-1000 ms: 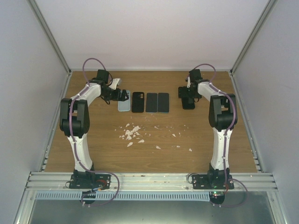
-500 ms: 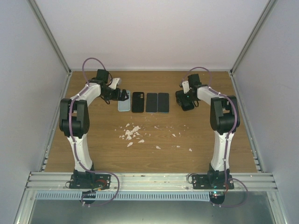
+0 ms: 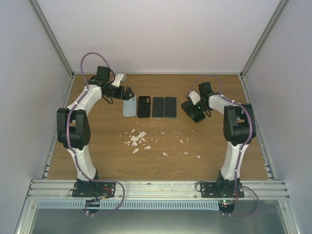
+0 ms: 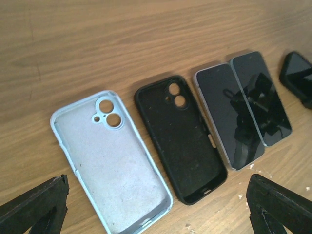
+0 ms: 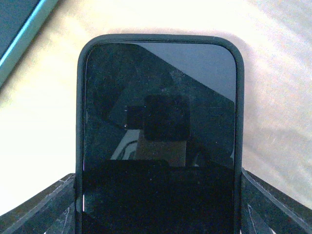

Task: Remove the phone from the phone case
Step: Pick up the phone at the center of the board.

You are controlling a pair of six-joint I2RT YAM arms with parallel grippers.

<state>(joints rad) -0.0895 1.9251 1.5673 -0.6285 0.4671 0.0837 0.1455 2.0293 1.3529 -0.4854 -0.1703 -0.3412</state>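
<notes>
A phone in a dark case (image 5: 158,122) fills the right wrist view, screen up, and shows at the table's right (image 3: 196,113). My right gripper (image 5: 158,204) straddles its near end, one finger against each long side of the case, shut on it (image 3: 192,108). My left gripper (image 4: 156,214) is open, hovering by the far end of an empty light-blue case (image 4: 109,161) next to an empty black case (image 4: 180,139); in the top view it sits just left of them (image 3: 127,93).
Two bare phones (image 4: 226,114) (image 4: 261,97) lie screen up side by side, right of the black case (image 3: 143,106). White crumbs (image 3: 137,139) are scattered over the middle of the wooden table. Walls close in the left, right and back.
My right gripper has swung toward the front and turned, its fingers drawing in onto the cased phone. My left arm has risen, still by the light-blue case.
</notes>
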